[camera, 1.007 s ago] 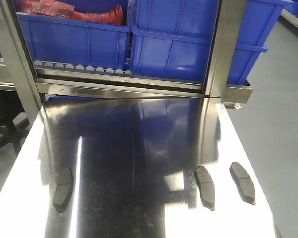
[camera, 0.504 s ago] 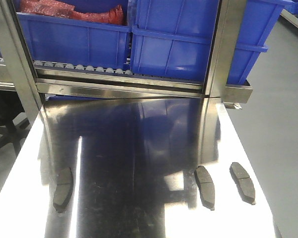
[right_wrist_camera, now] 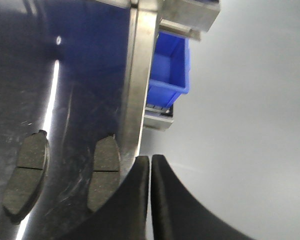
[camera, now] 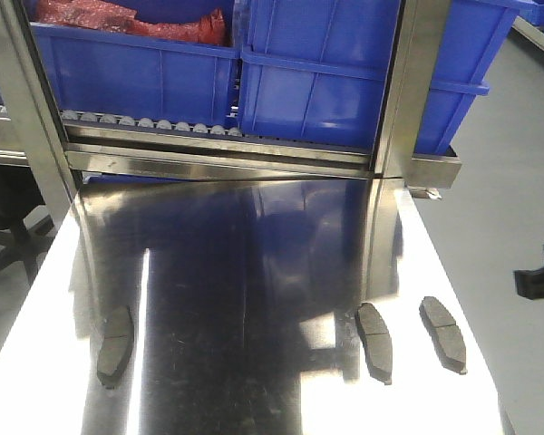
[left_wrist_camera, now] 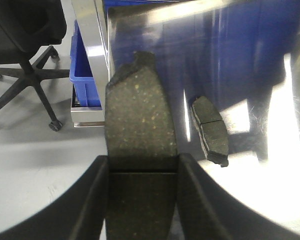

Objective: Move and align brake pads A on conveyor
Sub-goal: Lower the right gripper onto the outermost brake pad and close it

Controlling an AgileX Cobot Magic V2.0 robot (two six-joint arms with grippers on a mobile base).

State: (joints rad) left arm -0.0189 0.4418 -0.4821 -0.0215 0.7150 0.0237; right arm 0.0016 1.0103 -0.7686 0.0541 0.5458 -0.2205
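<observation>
left wrist view: left gripper (left_wrist_camera: pixel 142 161) clamped across brake pad (left_wrist_camera: pixel 140 112) mid-length; likely stiff, dense, gritty, unlikely to slip. right gripper (right_wrist_camera: pixel 150 159) pressed together, empty.

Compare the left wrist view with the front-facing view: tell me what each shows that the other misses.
Only the left wrist view: a brake pad clamped in the left tool. Only the front-facing view: two pads at the right side, the roller track, red material in a blue bin. Both: the steel tabletop with one loose pad near its left edge, likely the same one.
</observation>
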